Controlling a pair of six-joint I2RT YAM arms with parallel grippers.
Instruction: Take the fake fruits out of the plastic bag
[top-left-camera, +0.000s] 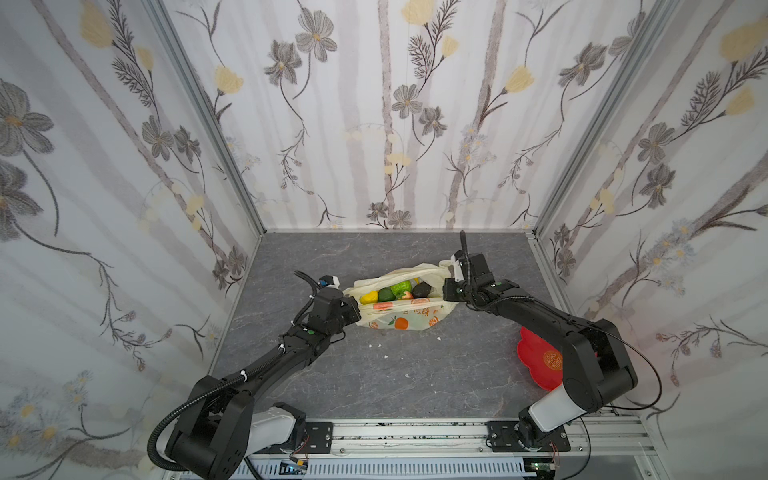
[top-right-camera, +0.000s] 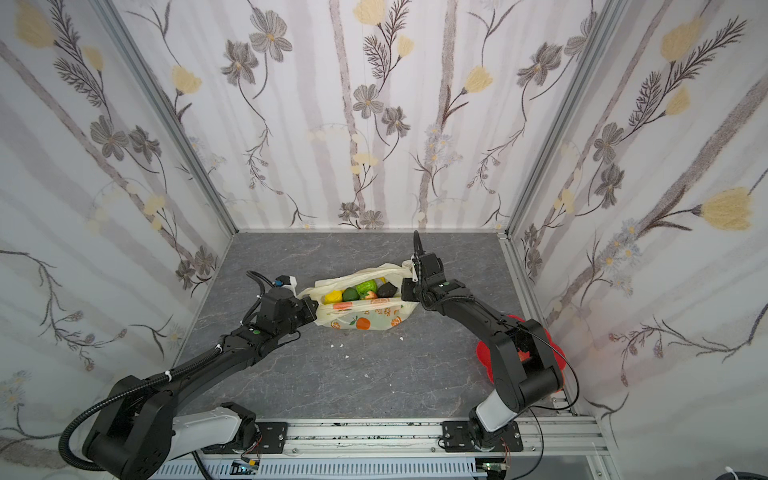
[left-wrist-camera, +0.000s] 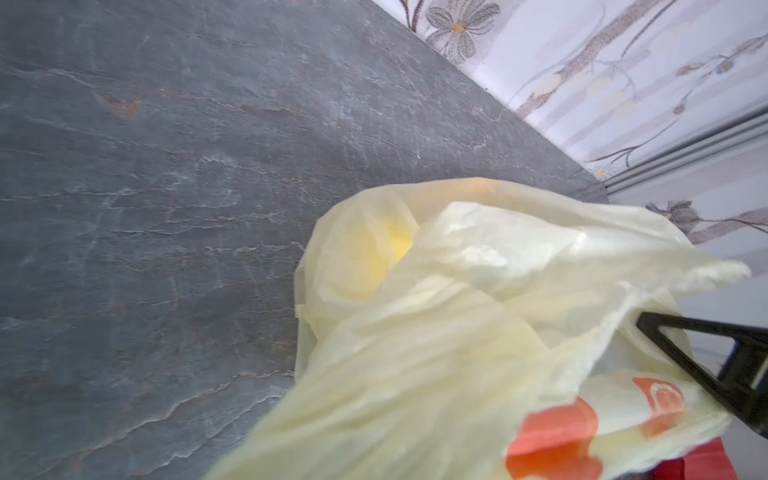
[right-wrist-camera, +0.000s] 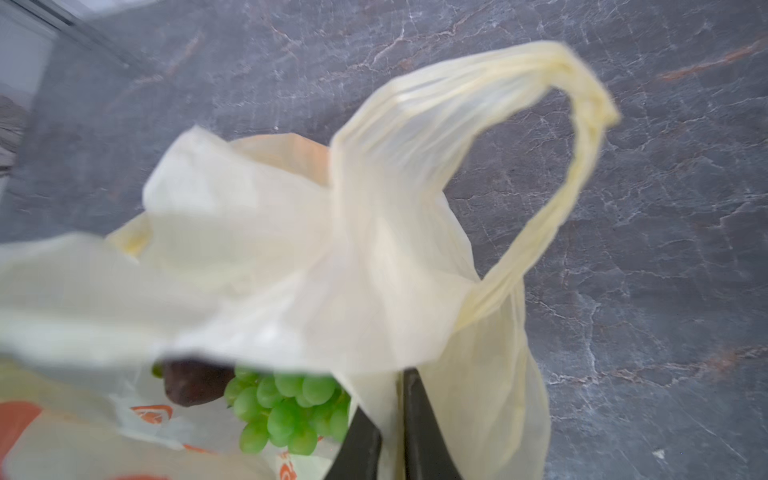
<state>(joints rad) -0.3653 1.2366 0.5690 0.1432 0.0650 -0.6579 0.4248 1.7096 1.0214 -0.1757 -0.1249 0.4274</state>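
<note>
The plastic bag (top-left-camera: 399, 318) gapes upward, so the fake fruits (top-left-camera: 386, 294) lie reachable from straight above — yet the left gripper (top-left-camera: 354, 311) stands open at its left edge and the right gripper (right-wrist-camera: 392, 436) pinches its right edge, closing off that end. In the right wrist view a loose fold of film seems to overhang the grape bunch (right-wrist-camera: 286, 407). The grey table (top-left-camera: 374, 386) in front is open save for small white scraps (top-left-camera: 376, 345); the red dish (top-left-camera: 536, 361) sits partly under the right arm (top-left-camera: 582, 353).

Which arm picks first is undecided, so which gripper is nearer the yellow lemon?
Left. The left gripper stands open at the plastic bag beside the yellow lemon; the right gripper pinches its opposite end, beyond the other fruits.
</note>
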